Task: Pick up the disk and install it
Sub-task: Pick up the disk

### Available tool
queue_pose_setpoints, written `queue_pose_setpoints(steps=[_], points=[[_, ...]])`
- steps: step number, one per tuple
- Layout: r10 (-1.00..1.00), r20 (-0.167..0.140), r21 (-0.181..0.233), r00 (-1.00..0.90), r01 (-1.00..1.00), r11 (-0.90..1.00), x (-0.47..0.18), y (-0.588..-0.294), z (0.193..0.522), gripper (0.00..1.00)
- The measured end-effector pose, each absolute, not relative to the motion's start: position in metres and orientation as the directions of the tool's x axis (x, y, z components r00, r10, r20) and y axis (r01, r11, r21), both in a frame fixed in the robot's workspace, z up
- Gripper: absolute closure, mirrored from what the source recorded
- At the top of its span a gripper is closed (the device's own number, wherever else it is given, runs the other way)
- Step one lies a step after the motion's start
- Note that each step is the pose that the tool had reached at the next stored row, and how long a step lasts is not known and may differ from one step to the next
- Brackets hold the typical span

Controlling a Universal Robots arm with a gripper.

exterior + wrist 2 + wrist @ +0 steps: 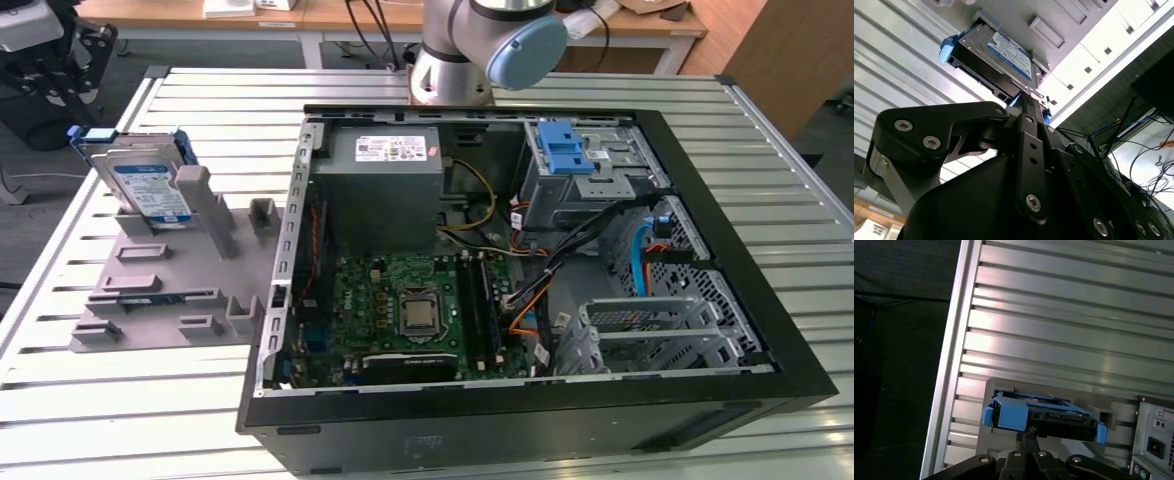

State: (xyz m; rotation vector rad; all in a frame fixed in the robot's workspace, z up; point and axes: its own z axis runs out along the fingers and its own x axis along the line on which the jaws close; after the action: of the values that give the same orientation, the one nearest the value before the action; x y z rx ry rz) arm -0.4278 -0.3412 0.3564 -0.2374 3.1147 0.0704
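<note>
On the slatted aluminium table [107, 400], exterior view: the flat silver disk [144, 185] with a white-and-blue label, clipped in a blue plastic carrier frame, stands upright on edge. It is slotted into the far end of a grey moulded plastic fixture [160, 290], on the exterior view's left. It stands free, well apart from the open black computer case [534, 410] beside the fixture. Inside the case lie a green motherboard [400, 300], a grey power-supply box [380, 170] and a metal drive bay topped by a blue plastic latch piece [567, 148]. The grey robot arm [467, 50] rises behind the case.

Second wrist view: the black metal gripper [1025, 102] points towards the disk [999, 55]. One finger is seen edge-on, and its tip overlaps the disk's lower edge in the picture. Whether they touch cannot be judged from this angle.

First wrist view: the gripper [1026, 435] has its two fingers drawn together at the tips, with nothing clamped between them. The disk [1054, 419] sits just beyond the tips, its blue frame showing at both ends. The case's rear panel [1154, 440] is beside it.
</note>
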Motion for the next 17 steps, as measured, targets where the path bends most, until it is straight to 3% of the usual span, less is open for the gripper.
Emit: queue_pose_setpoints(steps=[17], points=[[-0.365, -0.020, 0.043, -0.931, -0.366, 0.930, -0.4281, -0.3412, 0.3558, 0.89]])
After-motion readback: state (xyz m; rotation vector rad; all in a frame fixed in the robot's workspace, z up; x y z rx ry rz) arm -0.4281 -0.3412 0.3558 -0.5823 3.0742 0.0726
